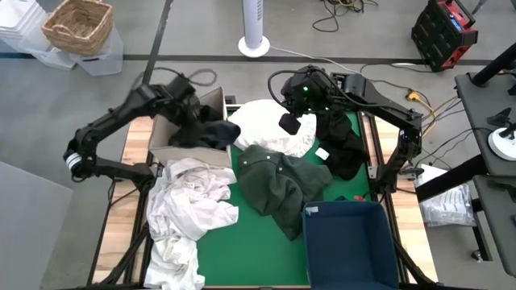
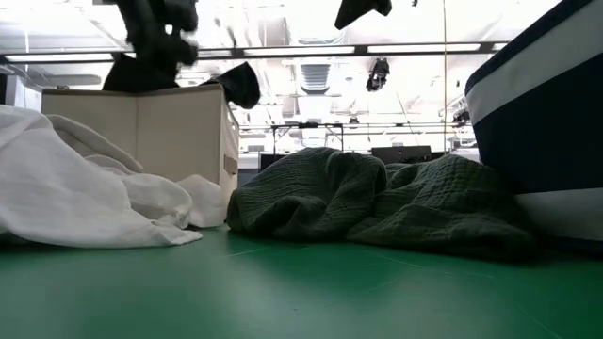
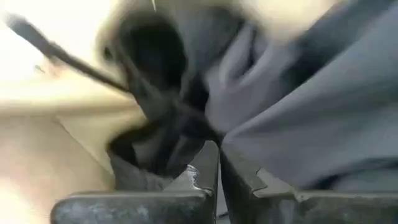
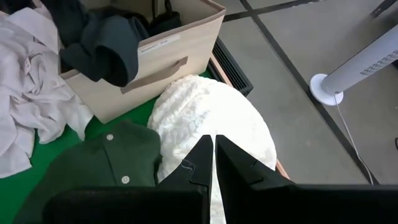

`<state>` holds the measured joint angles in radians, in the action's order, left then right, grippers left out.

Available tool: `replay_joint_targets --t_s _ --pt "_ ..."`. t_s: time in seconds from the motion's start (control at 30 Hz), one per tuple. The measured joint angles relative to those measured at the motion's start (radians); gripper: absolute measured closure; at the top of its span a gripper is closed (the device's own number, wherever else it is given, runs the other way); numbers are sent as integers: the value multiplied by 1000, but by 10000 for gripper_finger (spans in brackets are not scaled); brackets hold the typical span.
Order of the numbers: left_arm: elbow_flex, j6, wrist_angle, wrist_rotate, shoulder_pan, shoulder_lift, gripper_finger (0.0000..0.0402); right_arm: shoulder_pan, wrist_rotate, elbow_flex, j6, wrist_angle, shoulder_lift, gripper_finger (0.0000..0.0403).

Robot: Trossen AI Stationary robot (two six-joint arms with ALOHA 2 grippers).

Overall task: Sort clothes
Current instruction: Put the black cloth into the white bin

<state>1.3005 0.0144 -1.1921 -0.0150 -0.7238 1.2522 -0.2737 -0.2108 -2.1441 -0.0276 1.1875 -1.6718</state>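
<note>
Dark charcoal garment (image 1: 211, 133) hangs over the cardboard box (image 1: 211, 101) rim, pinched in my left gripper (image 3: 217, 163), jaws fully closed on a fold; it's limp, light, prob. slides easily, so I'd grab a bunched fold, not an edge. Right gripper (image 4: 214, 149) hovers beside the box over the white fluffy garment (image 4: 211, 118), jaws closed, holding nothing. The low view shows the green shirt (image 2: 377, 202) bunched w/ thick folds by the navy bin (image 2: 537, 104); high view shows the white heap (image 1: 189, 209) in front of the box.

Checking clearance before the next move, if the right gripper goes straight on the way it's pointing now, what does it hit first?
Most likely the fluffy white garment: the right gripper, shut, points down at it from above. How far above is unclear.
</note>
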Motion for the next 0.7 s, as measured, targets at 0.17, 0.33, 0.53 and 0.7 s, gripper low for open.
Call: replay_joint_targets --t_s 0.17,0.33,0.53,0.7 --pt "180 -140 1 -264 -1 -33 401 0 0 0 0 0 0 390" --pt "244 -215 8 -492 10 -26 401 0 0 0 0 -1 0 390" --pt "185 -231 83 -496 91 20 401 0 0 0 -7 -4 0 390" --pt "76 -273 148 -460 127 46 401 0 0 0 -12 -5 0 390"
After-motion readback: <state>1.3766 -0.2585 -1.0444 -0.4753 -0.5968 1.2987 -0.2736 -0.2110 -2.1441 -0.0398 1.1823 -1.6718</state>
